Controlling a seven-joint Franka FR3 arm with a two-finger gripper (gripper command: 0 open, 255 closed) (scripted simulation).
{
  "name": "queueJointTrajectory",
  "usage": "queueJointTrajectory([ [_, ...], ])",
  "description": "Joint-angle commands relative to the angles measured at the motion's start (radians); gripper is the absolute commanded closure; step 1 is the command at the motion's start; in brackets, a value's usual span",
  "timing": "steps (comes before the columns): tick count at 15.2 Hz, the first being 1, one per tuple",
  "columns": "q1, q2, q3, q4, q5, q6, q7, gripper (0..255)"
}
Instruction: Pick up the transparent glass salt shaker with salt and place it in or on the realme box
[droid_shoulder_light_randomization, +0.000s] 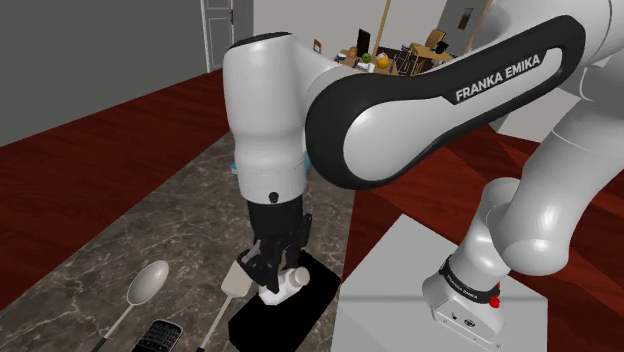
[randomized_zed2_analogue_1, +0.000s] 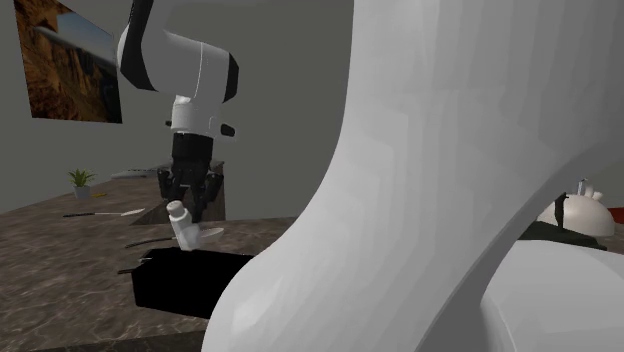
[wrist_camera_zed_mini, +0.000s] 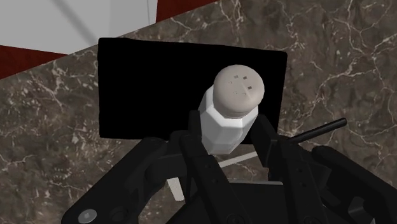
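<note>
A pale, faceted salt shaker (wrist_camera_zed_mini: 230, 114) with a perforated round cap is clasped tilted between my black fingers (wrist_camera_zed_mini: 195, 137). My gripper (droid_shoulder_light_randomization: 274, 270) is shut on it. The shaker (droid_shoulder_light_randomization: 284, 284) hangs just above the flat black box (droid_shoulder_light_randomization: 292, 305), which lies on the marble counter beside the stand. In the second exterior view the shaker (randomized_zed2_analogue_1: 183, 226) leans with its cap up, a little above the black box (randomized_zed2_analogue_1: 185, 282), under the gripper (randomized_zed2_analogue_1: 190, 205). From the wrist view the black box (wrist_camera_zed_mini: 153, 83) lies directly beneath the shaker.
A large spoon (droid_shoulder_light_randomization: 145, 285), a small dark remote-like object (droid_shoulder_light_randomization: 160, 335) and a white spatula (droid_shoulder_light_randomization: 228, 290) lie on the dark marble counter (droid_shoulder_light_randomization: 170, 220) beside the box. The grey stand (droid_shoulder_light_randomization: 400, 290) borders the box. A thin black rod (wrist_camera_zed_mini: 321, 129) lies on the counter near it.
</note>
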Motion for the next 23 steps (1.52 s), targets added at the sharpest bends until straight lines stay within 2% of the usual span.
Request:
queueJointTrajectory([
  [1, 0.001, 0.012, 0.002, -0.017, -0.005, 0.028, 0.000, 255],
  [2, 0.002, 0.022, 0.003, -0.033, -0.008, 0.053, 0.000, 255],
  [10, 0.003, 0.022, 0.003, -0.033, -0.008, 0.053, 0.000, 255],
  [11, 0.002, 0.023, 0.003, -0.032, -0.009, 0.053, 0.000, 0],
  [16, 0.003, 0.022, 0.003, -0.033, -0.008, 0.053, 0.000, 0],
  [20, -0.009, 0.003, -0.009, 0.075, -0.009, -0.074, -0.002, 0],
  [23, -0.009, 0.003, -0.009, 0.075, -0.009, -0.074, -0.002, 0],
])
